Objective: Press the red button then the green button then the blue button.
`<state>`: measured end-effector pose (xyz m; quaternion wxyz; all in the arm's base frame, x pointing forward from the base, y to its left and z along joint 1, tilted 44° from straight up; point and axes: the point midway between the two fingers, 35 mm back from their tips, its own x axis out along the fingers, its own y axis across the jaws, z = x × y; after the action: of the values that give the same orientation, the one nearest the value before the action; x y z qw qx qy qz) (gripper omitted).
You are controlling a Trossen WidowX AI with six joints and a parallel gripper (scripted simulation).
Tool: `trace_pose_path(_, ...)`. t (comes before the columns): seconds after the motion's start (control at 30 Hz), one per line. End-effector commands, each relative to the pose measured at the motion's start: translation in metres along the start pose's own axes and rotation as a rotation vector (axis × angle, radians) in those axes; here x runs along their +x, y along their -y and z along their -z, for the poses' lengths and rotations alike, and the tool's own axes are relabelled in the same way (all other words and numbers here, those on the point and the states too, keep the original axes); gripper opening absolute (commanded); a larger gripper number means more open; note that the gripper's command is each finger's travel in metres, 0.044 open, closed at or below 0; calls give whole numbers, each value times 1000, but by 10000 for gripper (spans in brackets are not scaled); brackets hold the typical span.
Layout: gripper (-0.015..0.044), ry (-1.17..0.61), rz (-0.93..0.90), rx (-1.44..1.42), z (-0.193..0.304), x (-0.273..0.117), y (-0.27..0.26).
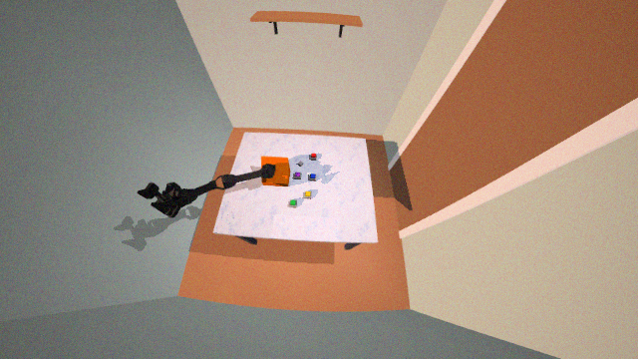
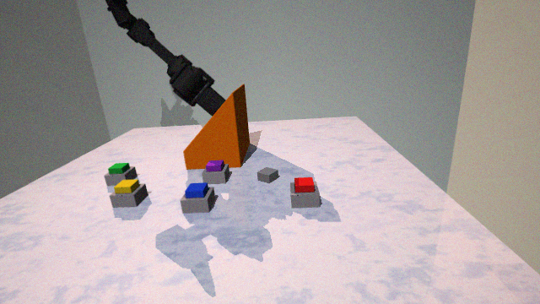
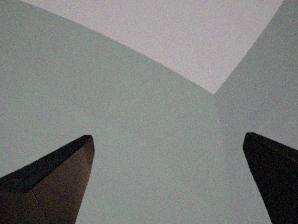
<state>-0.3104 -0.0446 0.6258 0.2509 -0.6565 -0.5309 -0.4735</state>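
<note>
The red button point(image 1: 313, 156) point(image 2: 305, 185) stands at the right in the exterior view. The green button point(image 1: 293, 202) point(image 2: 119, 168) is at the left there. The blue button point(image 1: 312, 177) point(image 2: 197, 190) lies between them, nearer that camera. All three sit on grey housings, caps raised. My gripper point(image 1: 146, 197) point(image 3: 172, 143) is open with nothing between the fingers. It is far from the buttons, beyond the table's left edge in the top view. It is out of view in the exterior view. The wrist view shows only walls and a pale surface beyond the fingers.
A yellow button point(image 1: 307, 194) point(image 2: 126, 186) is near the green one. A purple button point(image 1: 297, 175) point(image 2: 215, 165) is beside the blue one. A small grey block point(image 1: 300, 164) point(image 2: 267, 174) and a tall orange wedge point(image 1: 284, 162) point(image 2: 224, 143) stand on the marble table point(image 1: 344, 214) point(image 2: 359, 253).
</note>
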Motion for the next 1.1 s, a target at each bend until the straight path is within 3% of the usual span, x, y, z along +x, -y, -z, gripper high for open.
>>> trace_pose_path(0.0,400,7,-9,20,-1,2,-7)
trace_pose_path(0.1,400,73,-115,234,-24,28,-74)
trace_pose_path(0.3,400,127,-280,498,-63,59,-148)
trace_pose_path(0.57,400,178,-636,955,-166,88,-277)
trace_pose_path(0.83,400,150,-1047,1326,-290,78,-378)
trace_pose_path(1.07,400,45,-1464,1559,-410,37,-442)
